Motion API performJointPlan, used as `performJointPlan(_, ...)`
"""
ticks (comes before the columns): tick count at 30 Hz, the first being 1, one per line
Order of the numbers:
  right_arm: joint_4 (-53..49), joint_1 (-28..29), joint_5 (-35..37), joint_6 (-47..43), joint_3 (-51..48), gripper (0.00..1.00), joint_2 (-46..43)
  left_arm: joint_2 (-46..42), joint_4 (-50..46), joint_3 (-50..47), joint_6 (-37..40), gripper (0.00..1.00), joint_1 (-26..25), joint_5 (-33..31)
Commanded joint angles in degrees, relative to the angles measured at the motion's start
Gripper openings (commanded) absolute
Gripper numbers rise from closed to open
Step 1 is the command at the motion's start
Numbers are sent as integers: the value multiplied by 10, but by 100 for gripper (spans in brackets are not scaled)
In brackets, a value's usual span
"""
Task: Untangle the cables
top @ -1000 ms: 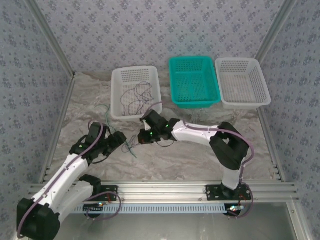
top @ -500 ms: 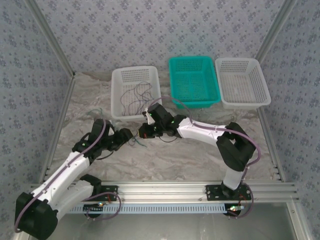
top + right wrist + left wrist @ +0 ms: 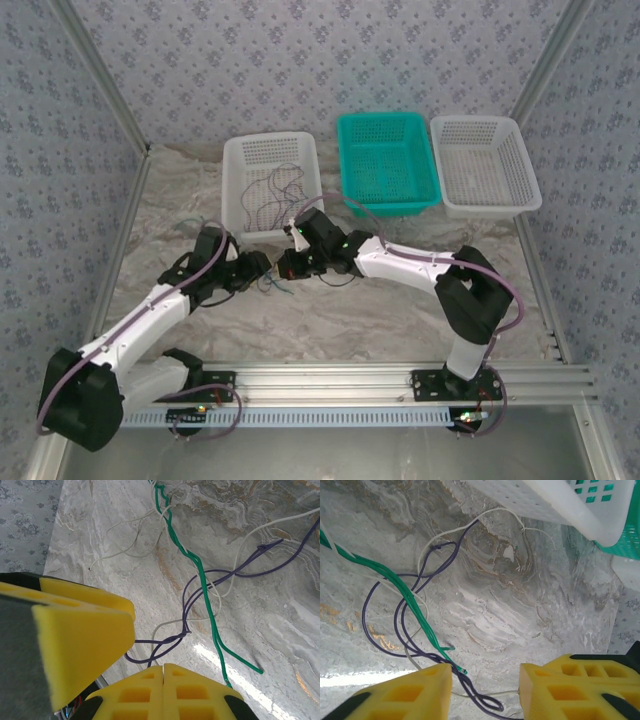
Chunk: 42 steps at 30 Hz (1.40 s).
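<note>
Where cables point(image 3: 406, 594) tangle: table point(image 3: 495, 610) centre-left.
Left gripper point(image 3: 486, 690): jaws apart astride purple cable point(image 3: 475, 695).
Right gripper point(image 3: 164, 670): clamped together, hold unclear.

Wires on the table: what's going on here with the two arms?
Two robot arms are working on a tangle of thin wires on the table, in front of a white basket. The right end effector is shut, the purple wire running up to its tips. The left end effector stands open around a loop of that wire, beside the green wire.
</note>
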Motion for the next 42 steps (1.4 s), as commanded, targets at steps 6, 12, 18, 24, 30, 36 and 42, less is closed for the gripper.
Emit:
performJointPlan(6, -14, 0, 23, -2, 2, 0, -23, 23, -7, -12, 0, 36, -9, 26)
performJointPlan(12, -14, 4, 24, -2, 5, 0, -22, 37, 22, -19, -10, 31, -11, 40)
performJointPlan(18, -19, 4, 31, -1, 1, 0, -24, 40, 11, -17, -4, 12, -11, 27)
performJointPlan(24, -37, 4, 62, -9, -3, 2, -22, 19, 2, -18, -4, 0, -11, 10)
performJointPlan(30, -3, -39, 109, 32, -103, 9, -19, -23, -34, 33, 17, 0, -10, -1)
performJointPlan(36, 22, -69, 100, 44, -156, 12, -2, -34, -57, 107, 50, 0, -11, 27)
performJointPlan(42, -2, -79, 127, 29, -163, 45, -45, -41, -65, 170, 100, 0, -11, 6)
